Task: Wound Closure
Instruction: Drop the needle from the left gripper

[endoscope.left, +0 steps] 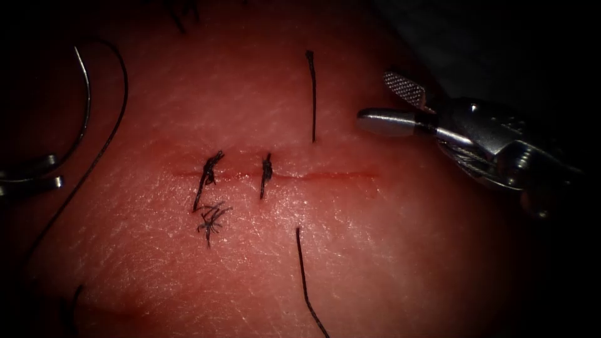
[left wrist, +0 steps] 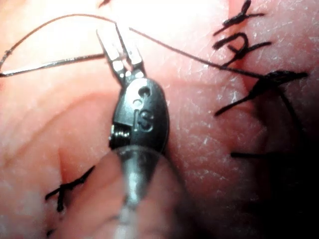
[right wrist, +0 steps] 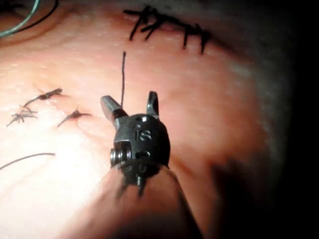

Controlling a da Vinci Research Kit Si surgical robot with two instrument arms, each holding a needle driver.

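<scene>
Right arm's end effector (endoscope.left: 374, 99) is seen up close with its jaws spread wide apart and nothing held between them; it is placed just above the right end of the cut (endoscope.left: 332, 175) in the tissue (endoscope.left: 388, 250). Well to the left of the cut, the left arm's end effector (endoscope.left: 56, 171) is clenched on the curved needle (endoscope.left: 84, 106), gripped near one end of its curve; which end cannot be told. The needle is held clear of the tissue and is not lodged in it. Dark thread (endoscope.left: 116, 119) is draped in an arc beside the needle, left of the cut. Two stitches (endoscope.left: 208, 172) (endoscope.left: 266, 175) are laid across the cut's left half. One cut end of thread (endoscope.left: 313, 94) lies above the cut and another (endoscope.left: 305, 275) below it.
</scene>
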